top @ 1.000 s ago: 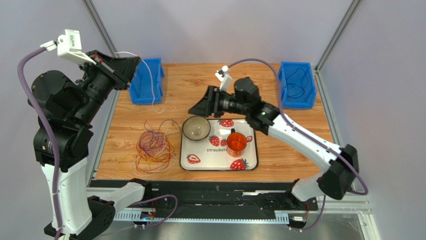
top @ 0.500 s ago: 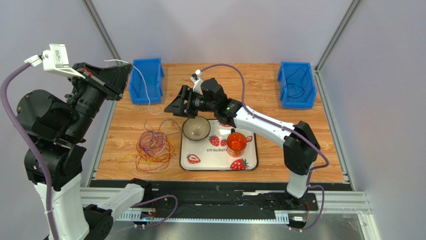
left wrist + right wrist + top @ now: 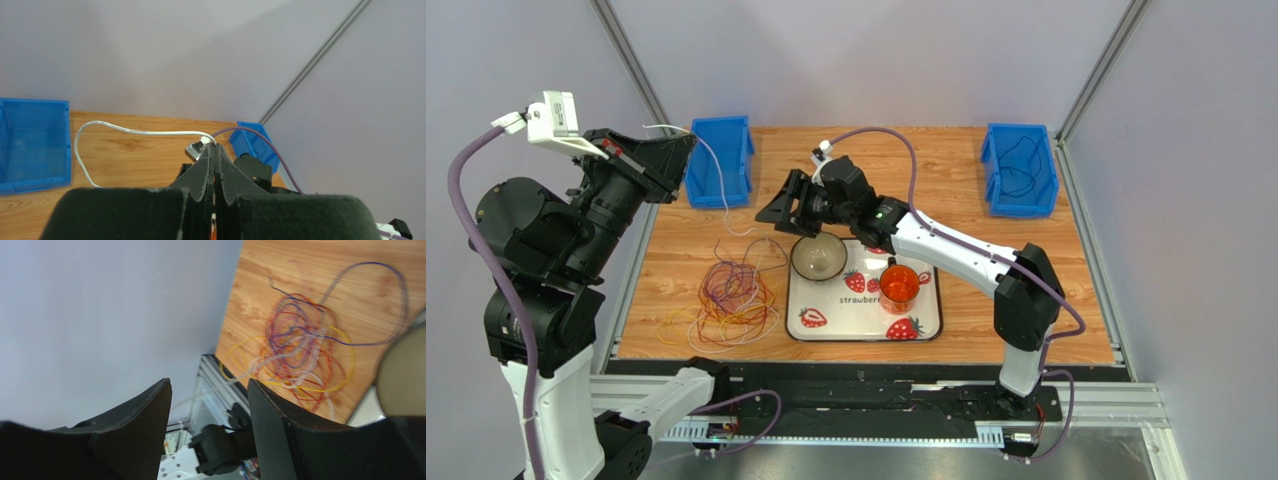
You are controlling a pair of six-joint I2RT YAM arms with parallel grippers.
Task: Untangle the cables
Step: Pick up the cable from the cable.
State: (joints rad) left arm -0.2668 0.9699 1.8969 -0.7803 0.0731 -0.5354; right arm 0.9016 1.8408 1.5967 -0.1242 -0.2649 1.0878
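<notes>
The left gripper (image 3: 687, 141), raised by the blue bin (image 3: 738, 160) at the tabletop's (image 3: 1026, 280) far-left corner, pinches a white cable (image 3: 125, 129) that trails down to the wood. The other cables (image 3: 731, 300) lie tangled near the left edge, beside the tray (image 3: 851, 318). The right gripper (image 3: 771, 212) hangs spread and empty beyond the bowl (image 3: 818, 258).

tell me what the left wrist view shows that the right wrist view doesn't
Only the left wrist view: the left gripper shut on the white cable, plus the left blue bin and the right blue bin. Only the right wrist view: the tangled cables lying on the wood, and the edge of the bowl. Both: the right gripper, the wooden table and the grey wall.
</notes>
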